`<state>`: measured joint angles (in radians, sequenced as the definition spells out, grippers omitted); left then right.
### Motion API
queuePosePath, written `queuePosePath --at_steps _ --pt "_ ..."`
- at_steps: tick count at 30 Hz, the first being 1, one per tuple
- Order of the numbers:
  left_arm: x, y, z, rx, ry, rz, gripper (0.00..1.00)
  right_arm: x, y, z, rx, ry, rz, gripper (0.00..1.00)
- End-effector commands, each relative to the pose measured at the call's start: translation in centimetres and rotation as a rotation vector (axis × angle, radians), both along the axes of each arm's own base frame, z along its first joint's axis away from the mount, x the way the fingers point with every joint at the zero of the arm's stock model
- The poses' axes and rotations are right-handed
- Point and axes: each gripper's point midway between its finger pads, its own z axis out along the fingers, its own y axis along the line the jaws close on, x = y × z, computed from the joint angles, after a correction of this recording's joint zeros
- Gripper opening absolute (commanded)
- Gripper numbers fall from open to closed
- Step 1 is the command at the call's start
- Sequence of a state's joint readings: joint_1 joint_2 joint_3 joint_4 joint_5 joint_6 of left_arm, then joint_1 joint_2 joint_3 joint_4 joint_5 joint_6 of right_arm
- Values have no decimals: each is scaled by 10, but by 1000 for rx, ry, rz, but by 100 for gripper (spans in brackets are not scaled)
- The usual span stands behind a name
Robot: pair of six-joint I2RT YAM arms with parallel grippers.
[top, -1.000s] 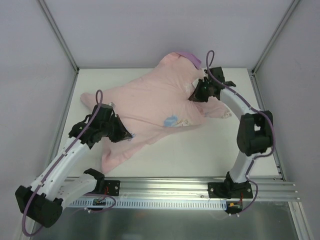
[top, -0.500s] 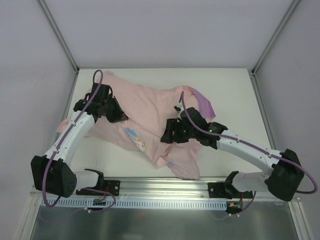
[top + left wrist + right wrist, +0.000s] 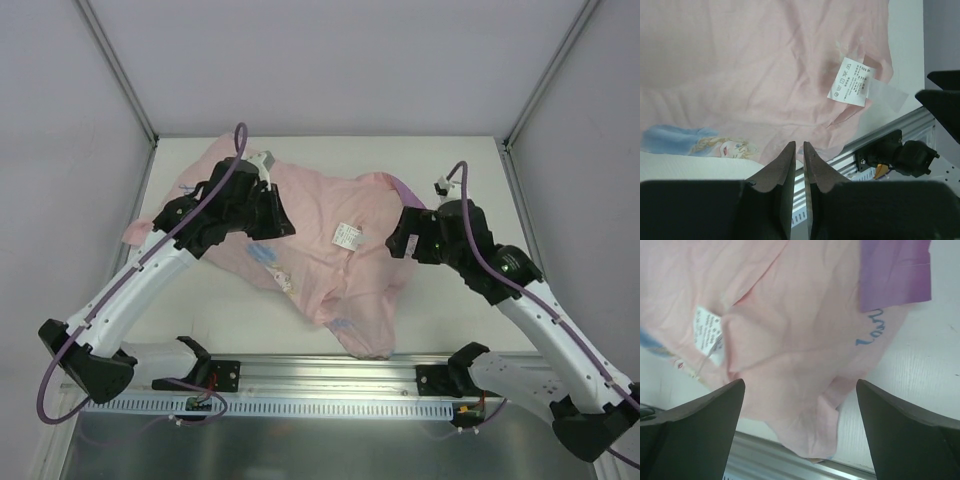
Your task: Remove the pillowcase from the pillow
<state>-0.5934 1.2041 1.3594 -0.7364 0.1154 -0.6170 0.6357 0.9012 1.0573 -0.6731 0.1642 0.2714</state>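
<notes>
lying pale side up, pillowcase (image 3: 312, 208), long axis far-left to near-right

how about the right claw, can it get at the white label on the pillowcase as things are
Probably yes. The label lies uncovered on top of the pillowcase, and the right claw hangs open over the same cloth, a little to one side of it. Nothing stands between them.
</notes>
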Motion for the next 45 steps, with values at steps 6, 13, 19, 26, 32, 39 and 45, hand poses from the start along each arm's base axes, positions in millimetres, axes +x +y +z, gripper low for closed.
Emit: queuePosePath --at_steps 6,13,19,26,32,39,45 --pt "-5 -20 -15 96 33 -26 14 40 42 -1 47 65 85 98" --pt "-13 -38 -21 128 47 -99 21 47 49 -37 27 128 89 53" --pt "-19 -61 -24 193 37 -171 60 32 -1 -47 -5 78 -33 8" --pt "-18 -106 -38 326 17 -258 98 -3 -30 -73 -1 120 -69 1" --pt "-7 -126 -70 464 11 -262 96 -20 -33 -80 40 129 -67 1" --pt "16 -112 -94 635 -3 -180 45 -36 -50 -83 -7 127 -80 1" --pt "33 -51 -48 583 -18 -51 0 -50 -75 -95 -56 147 -138 1"
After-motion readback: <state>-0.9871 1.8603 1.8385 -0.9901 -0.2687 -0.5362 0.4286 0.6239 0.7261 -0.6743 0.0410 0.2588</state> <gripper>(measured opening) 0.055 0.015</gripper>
